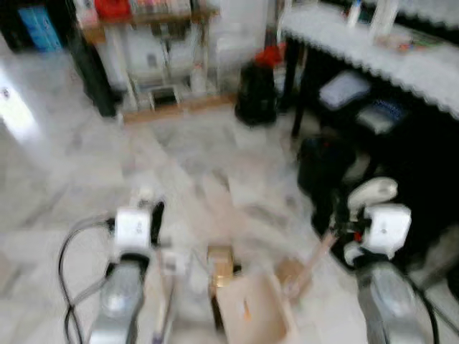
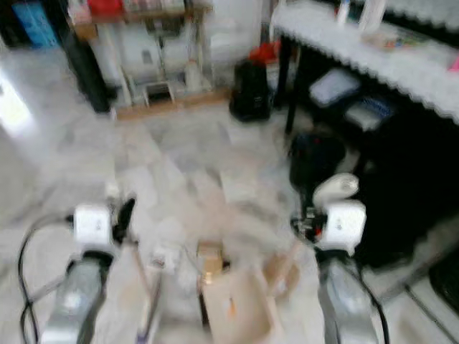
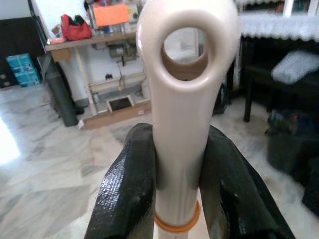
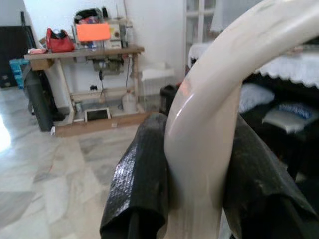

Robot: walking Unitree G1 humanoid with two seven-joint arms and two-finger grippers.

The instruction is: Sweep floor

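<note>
Both eye views are blurred. My left gripper (image 3: 180, 134) is shut on the cream broom handle (image 3: 182, 94), just under the hanging hole at its tip. The broom stick (image 1: 165, 308) runs down to the floor beside my left arm. My right gripper (image 4: 197, 122) is shut on the curved cream dustpan handle (image 4: 209, 99). The beige dustpan (image 1: 252, 312) rests on the marble floor (image 1: 179, 158) between my arms, its stick (image 1: 315, 261) slanting up to the right gripper. A small brownish thing (image 1: 221, 261), too blurred to identify, lies at the pan's far edge.
A black table with a white lace cloth (image 1: 373, 50) stands to the right, with dark bags (image 1: 326, 168) under it. Ahead are a black bin (image 1: 257, 93) and a wooden sewing table (image 1: 154, 18). Open marble floor stretches ahead and to the left.
</note>
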